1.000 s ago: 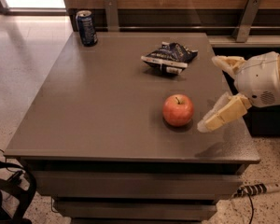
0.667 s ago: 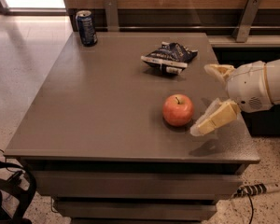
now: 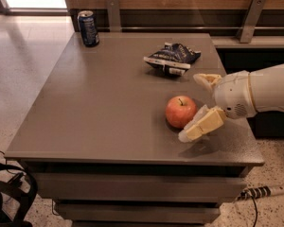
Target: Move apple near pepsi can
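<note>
Grey-brown table (image 3: 99, 103) by a wood-panelled wall — gripper (image 3: 193, 107) spread open around the apple (image 3: 181, 111).

I've got the hand low at the table's right side with its two fingers splayed wide. The apple sits upright between them. The nearer finger looks to be touching its side, though I can't be sure of contact, and the farther one stands clear. I judge that's the stance for closing on the fruit, and nothing is gripped yet. The pepsi can (image 3: 88, 28) stands upright well away from the hand at the far corner. I can't tell what's in it, nor in the crumpled snack bag (image 3: 173, 58) lying just beyond the farther finger.
</note>
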Robot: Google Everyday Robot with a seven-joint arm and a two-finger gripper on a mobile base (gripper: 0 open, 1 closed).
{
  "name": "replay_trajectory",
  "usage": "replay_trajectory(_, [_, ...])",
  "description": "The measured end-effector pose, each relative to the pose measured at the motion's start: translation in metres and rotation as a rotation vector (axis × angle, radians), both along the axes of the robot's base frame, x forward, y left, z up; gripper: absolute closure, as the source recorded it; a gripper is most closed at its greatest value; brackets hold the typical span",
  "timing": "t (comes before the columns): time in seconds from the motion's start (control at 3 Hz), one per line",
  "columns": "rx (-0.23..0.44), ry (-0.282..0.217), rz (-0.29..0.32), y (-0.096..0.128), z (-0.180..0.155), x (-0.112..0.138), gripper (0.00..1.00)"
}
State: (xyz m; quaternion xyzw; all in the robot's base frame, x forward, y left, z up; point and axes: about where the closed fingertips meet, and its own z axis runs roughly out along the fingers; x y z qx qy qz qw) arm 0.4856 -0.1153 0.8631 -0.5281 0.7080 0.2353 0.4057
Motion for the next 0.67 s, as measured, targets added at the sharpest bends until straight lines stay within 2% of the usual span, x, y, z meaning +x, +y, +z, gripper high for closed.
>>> replay_trajectory(0.33, [0.037,0.016,0.0,0.0266,-0.0168,0.004,0.0])
replay_trajectory(0.67, [0.037,0.016,-0.002,0.0285,-0.0184,0.0047,0.0])
